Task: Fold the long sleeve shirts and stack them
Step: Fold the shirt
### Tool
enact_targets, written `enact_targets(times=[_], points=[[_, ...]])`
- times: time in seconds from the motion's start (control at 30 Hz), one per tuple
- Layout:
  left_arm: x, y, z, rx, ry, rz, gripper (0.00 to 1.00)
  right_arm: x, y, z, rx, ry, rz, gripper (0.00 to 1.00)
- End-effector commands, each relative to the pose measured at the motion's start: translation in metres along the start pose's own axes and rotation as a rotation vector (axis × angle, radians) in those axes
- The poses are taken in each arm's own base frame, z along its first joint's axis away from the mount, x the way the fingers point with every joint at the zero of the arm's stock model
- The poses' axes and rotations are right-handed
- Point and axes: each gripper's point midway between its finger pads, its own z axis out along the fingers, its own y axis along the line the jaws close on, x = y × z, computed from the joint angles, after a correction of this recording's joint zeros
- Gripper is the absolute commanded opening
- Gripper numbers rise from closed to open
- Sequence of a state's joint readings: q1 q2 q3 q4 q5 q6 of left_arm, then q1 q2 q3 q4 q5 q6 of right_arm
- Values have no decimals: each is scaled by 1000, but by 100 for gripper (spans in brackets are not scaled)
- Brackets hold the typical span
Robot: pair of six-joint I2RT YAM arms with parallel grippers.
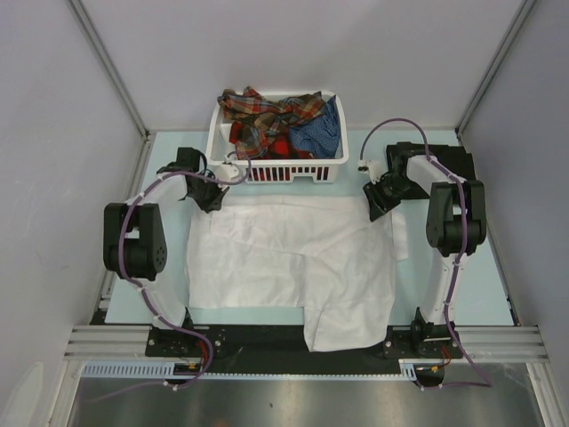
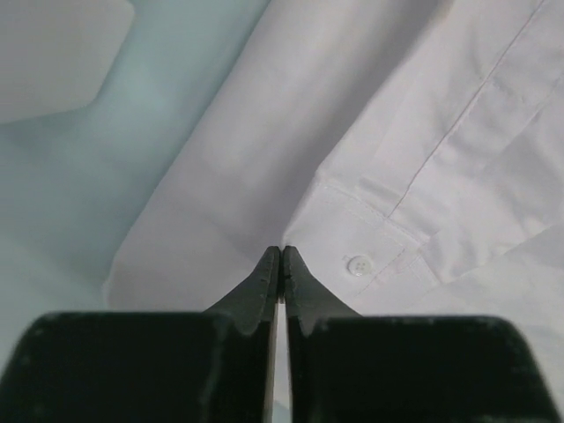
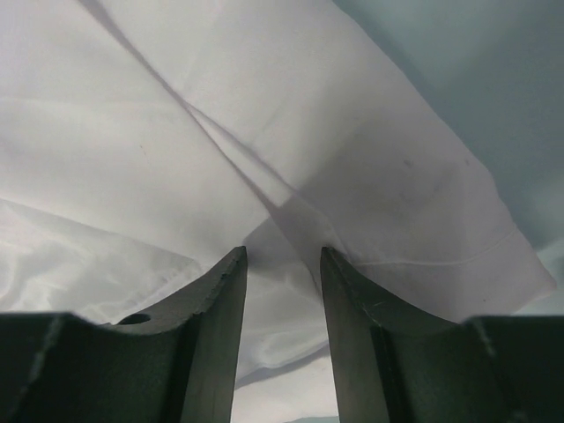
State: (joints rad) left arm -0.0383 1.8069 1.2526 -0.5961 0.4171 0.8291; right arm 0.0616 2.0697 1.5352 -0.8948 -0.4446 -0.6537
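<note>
A white long sleeve shirt point(image 1: 293, 258) lies spread flat on the table, its lower part hanging over the near edge. My left gripper point(image 1: 211, 197) is at the shirt's far left corner. In the left wrist view the left gripper point(image 2: 280, 251) is shut, its tips pinching the white shirt point(image 2: 423, 132) beside a cuff with a small button point(image 2: 358, 264). My right gripper point(image 1: 378, 206) is at the far right corner. In the right wrist view the right gripper point(image 3: 282, 251) stands open, its fingers point(image 3: 225, 282) resting on folds of the white shirt point(image 3: 176, 132).
A white slatted basket point(image 1: 213, 142) stands at the back of the table, just beyond the shirt. It holds crumpled plaid shirts point(image 1: 267, 120) and a blue one point(image 1: 320, 133). Grey walls close in both sides. Pale green tabletop point(image 1: 484, 285) shows right of the shirt.
</note>
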Motion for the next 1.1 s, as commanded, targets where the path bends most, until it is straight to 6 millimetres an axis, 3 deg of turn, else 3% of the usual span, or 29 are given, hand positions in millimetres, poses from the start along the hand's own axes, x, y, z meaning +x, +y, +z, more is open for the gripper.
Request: enact_targets(times=[0.0,0.07,0.13,0.17,0.2,0.23,0.27,0.3,0.33,0.37,0.4,0.43,0.47,0.5,0.53,0.67,0.87,1.07], points=[[3,24,1,-54,-1,-15,27,-14,-3,-13,32,-36,-16,47],[2,21,0,-41,-18,-19,50,-19,2,-29,28,-61,-48,53],[-1,20,-19,-38,-77,-21,59,-24,20,-58,0,-115,-89,59],[5,9,-20,-13,-74,20,60,-16,27,-63,-22,-117,-139,65],[-2,5,-37,-32,-101,64,61,-14,43,-88,-25,-159,-178,67],[4,-12,-42,9,-93,85,64,-7,50,-95,-32,-167,-210,69],[13,-32,-42,67,-98,157,66,2,60,-102,-38,-171,-310,71],[18,-45,-48,92,-97,183,68,26,80,-98,-99,-141,-321,72],[24,-66,-60,130,-88,199,72,34,95,-115,-75,-166,-402,73],[40,-83,-59,172,-69,243,75,45,104,-117,-78,-159,-445,73],[47,-93,-62,191,-58,256,76,70,118,-111,-119,-125,-499,74],[56,-110,-70,222,-39,265,77,77,131,-122,-85,-148,-560,74],[71,-126,-69,265,-18,289,77,88,139,-121,-89,-127,-596,74],[80,-133,-70,279,1,302,78,112,154,-113,-135,-79,-637,75],[87,-143,-74,298,15,311,79,120,169,-108,-161,-43,-703,75],[115,-170,-77,325,67,390,79,155,196,-94,-175,93,-878,74],[140,-182,-77,312,147,491,79,205,228,-73,-301,328,-1069,73],[148,-185,-78,322,173,487,79,215,255,-74,-341,369,-1288,73]])
